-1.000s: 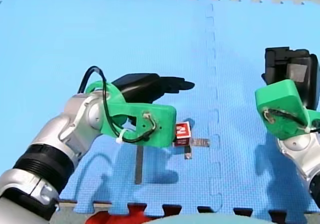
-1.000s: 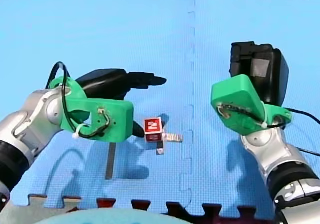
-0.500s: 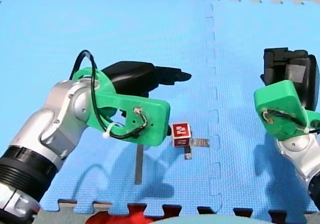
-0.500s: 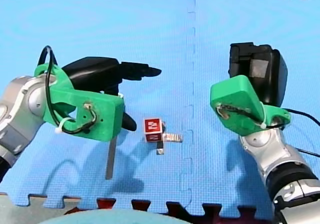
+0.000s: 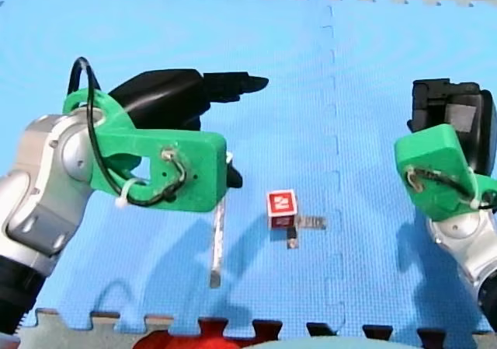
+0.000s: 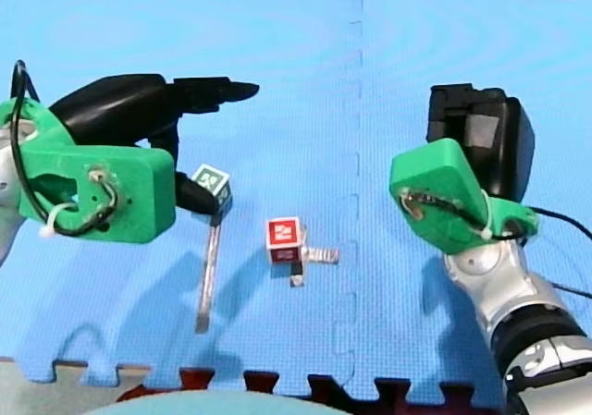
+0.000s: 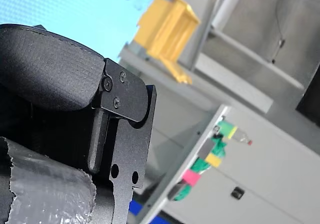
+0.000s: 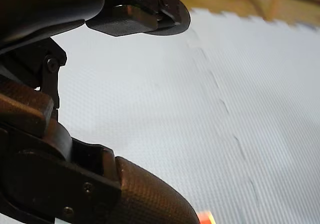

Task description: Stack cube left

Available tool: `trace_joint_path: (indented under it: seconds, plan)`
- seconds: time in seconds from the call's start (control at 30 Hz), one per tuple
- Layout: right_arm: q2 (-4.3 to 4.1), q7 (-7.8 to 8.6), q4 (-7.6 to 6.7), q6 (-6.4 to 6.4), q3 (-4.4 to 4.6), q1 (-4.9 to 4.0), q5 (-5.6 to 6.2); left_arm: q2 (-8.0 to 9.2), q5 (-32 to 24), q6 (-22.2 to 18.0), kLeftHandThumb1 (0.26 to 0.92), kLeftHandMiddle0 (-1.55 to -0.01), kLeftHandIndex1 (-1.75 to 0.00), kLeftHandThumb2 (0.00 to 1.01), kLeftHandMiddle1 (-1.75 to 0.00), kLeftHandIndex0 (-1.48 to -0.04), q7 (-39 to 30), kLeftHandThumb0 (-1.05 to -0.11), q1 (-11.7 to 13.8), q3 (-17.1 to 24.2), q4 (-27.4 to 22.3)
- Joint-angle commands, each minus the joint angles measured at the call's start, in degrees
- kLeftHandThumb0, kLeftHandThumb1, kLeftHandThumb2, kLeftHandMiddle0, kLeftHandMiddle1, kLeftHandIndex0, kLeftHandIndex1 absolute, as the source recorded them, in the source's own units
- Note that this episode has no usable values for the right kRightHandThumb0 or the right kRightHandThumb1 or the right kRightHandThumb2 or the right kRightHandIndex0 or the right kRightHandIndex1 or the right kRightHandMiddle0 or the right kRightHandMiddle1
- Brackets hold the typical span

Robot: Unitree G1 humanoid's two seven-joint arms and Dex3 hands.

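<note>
Second head view: green cube (image 6: 212, 182) tilted

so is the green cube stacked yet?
Not stacked: green cube sits by left hand, apart from red cube on mat; right hand at right.

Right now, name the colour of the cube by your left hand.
Green cube, white patterned face, on the mat by the left hand; best in second head view. Right hand hovers at right.

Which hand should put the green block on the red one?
Left. The left hand is near the green cube, close beside the red cube on the mat. The right hand is farther off on the other side.
</note>
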Motion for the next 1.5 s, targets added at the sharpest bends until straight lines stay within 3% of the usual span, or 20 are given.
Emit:
trace_joint_path:
  seconds: [0.0, 0.1, 0.3, 0.43, 0.47, 0.57, 0.63, 0.73, 0.8, 0.87, 0.9, 1.0, 1.07, 1.13, 1.23, 1.47]
  plan:
    - [-0.45, 0.03, -0.03, -0.06, -0.34, 0.19, 0.45, -2.83, -0.6, -3.3, 0.859, -0.72, -0.02, 0.00, -1.53, -0.32, 7.3, -1.048, -3.1, 1.0, 14.5]
    - [-0.60, 0.17, -0.07, -0.27, -0.40, 0.34, 0.53, -3.15, -1.3, -7.1, 0.846, -0.75, -0.05, 0.00, -1.72, -0.41, 10.7, -1.048, -3.2, 1.6, 18.7]
    - [-0.91, 0.38, -0.04, -0.51, -0.51, 0.45, 0.63, -3.92, -4.3, -15.1, 0.809, -0.80, -0.04, 0.00, -1.75, -0.42, 12.9, -1.048, -4.9, 3.4, 29.5]
    - [-1.17, 0.41, 0.01, -0.59, -0.51, 0.44, 0.59, -4.08, -6.1, -19.7, 0.785, -0.82, -0.07, 0.00, -1.75, -0.51, 14.0, -1.048, -6.2, 4.7, 35.7]
    - [-1.25, 0.44, 0.00, -0.66, -0.49, 0.45, 0.57, -4.14, -6.2, -20.5, 0.725, -0.82, -0.08, 0.00, -1.75, -0.58, 14.6, -0.950, -6.3, 4.7, 36.5]
    - [-1.43, 0.50, -0.04, -0.82, -0.47, 0.47, 0.54, -4.52, -6.6, -21.7, 0.682, -0.82, -0.06, 0.00, -1.74, -0.62, 15.7, -0.800, -6.7, 5.0, 38.2]
    - [-1.53, 0.53, -0.07, -0.87, -0.49, 0.46, 0.55, -4.85, -7.0, -22.1, 0.662, -0.80, -0.03, 0.00, -1.65, -0.61, 15.9, -0.684, -7.0, 5.4, 39.1]
    - [-1.71, 0.61, -0.13, -1.02, -0.52, 0.48, 0.57, -4.98, -7.8, -22.7, 0.649, -0.88, -0.01, 0.00, -1.16, -0.58, 15.5, -0.587, -7.5, 5.8, 40.4]
    - [-1.82, 0.69, -0.19, -1.15, -0.54, 0.51, 0.59, -4.95, -8.1, -23.2, 0.647, -0.91, 0.00, 0.00, -1.06, -0.56, 15.1, -0.562, -7.8, 5.9, 41.2]
    - [-1.87, 0.77, -0.19, -1.18, -0.56, 0.48, 0.61, -4.94, -8.3, -23.9, 0.647, -0.86, 0.00, 0.00, -1.24, -0.54, 14.9, -0.554, -8.2, 5.9, 42.2]
    - [-1.88, 0.78, -0.19, -1.19, -0.56, 0.46, 0.60, -4.95, -8.5, -24.2, 0.654, -0.82, 0.00, 0.00, -1.42, -0.51, 14.7, -0.529, -8.4, 6.0, 42.8]
    - [-1.93, 0.70, -0.22, -1.33, -0.52, 0.51, 0.55, -4.91, -8.7, -25.1, 0.663, -0.76, 0.00, 0.00, -1.65, -0.46, 14.1, -0.471, -9.1, 6.1, 44.6]
    - [-1.99, 0.67, -0.21, -1.46, -0.49, 0.56, 0.52, -4.82, -8.8, -25.5, 0.673, -0.74, 0.00, 0.00, -1.67, -0.46, 13.7, -0.429, -9.7, 6.0, 45.7]
    - [-2.10, 0.70, -0.19, -1.62, -0.49, 0.60, 0.51, -4.66, -8.8, -25.4, 0.681, -0.76, 0.00, 0.00, -1.52, -0.45, 13.1, -0.386, -10.4, 6.1, 47.0]
    - [-2.22, 0.75, -0.25, -1.89, -0.46, 0.70, 0.51, -4.44, -8.9, -25.3, 0.685, -0.77, 0.00, 0.00, -1.44, -0.45, 12.1, -0.367, -11.5, 6.1, 48.5]
    - [-2.32, 0.81, -0.27, -2.23, -0.48, 0.96, 0.55, -3.27, -9.1, -26.2, 0.682, -0.70, 0.00, 0.00, -1.70, -0.38, 10.1, -0.379, -12.9, 6.4, 51.2]
